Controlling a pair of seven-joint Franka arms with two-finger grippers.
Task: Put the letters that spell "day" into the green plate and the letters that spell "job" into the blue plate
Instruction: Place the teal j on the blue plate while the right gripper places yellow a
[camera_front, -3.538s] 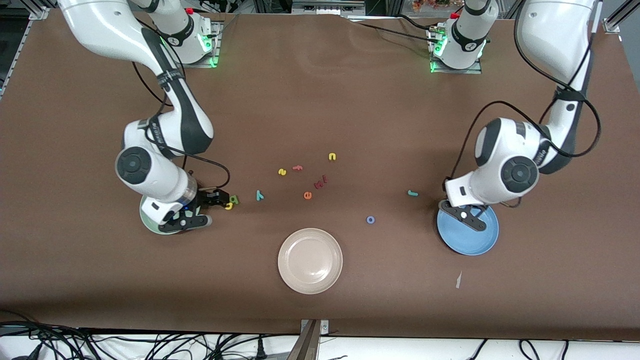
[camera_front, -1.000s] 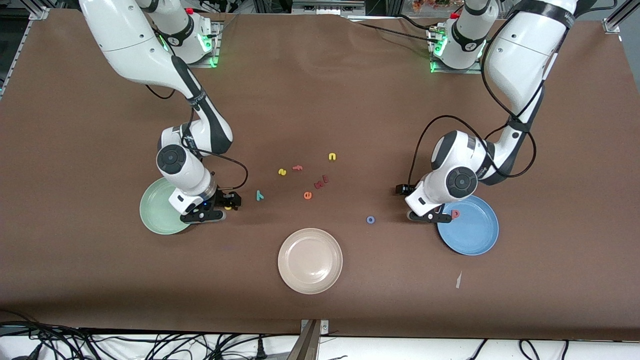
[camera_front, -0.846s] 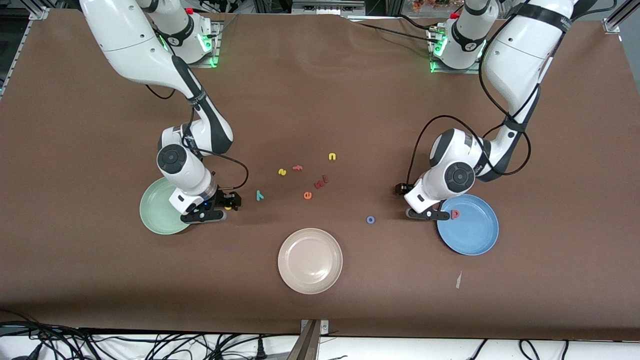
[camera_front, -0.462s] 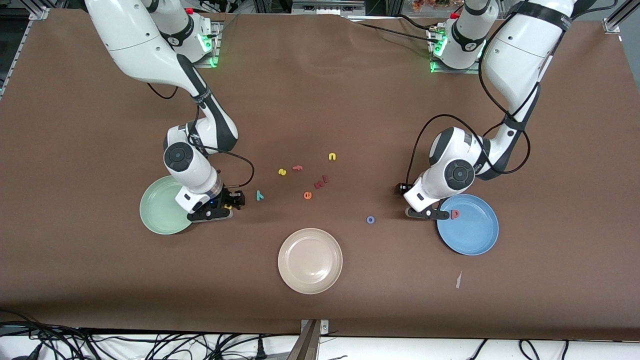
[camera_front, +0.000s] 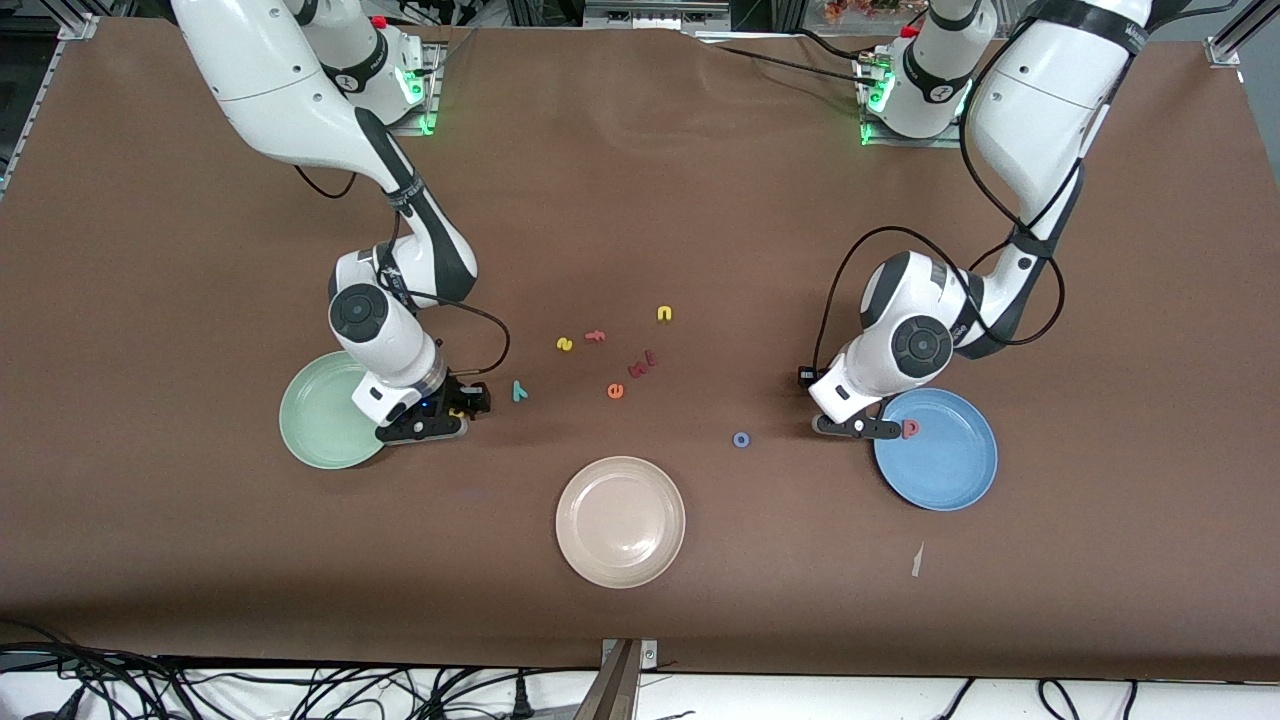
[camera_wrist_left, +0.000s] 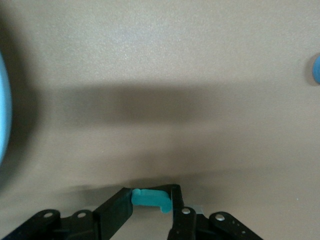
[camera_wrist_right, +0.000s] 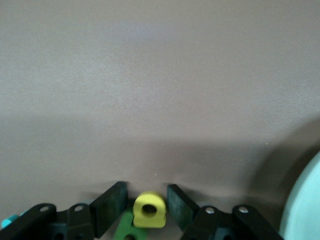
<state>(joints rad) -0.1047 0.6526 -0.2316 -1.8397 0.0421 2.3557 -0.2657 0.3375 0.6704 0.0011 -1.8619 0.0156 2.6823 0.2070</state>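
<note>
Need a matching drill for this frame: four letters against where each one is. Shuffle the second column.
1 teal j
2 yellow letter
3 salmon-red letter
4 blue o

A in the blue plate, by its rim
B alone on the table
C between the open fingers of the right gripper
D clamped in the left gripper

Pairs: 1-D, 2-C, 3-A, 4-B

Teal j (camera_wrist_left: 150, 198) held in left tool (camera_wrist_left: 152, 193); salmon letter (camera_front: 910, 428) on blue plate (camera_front: 945, 472).
</note>
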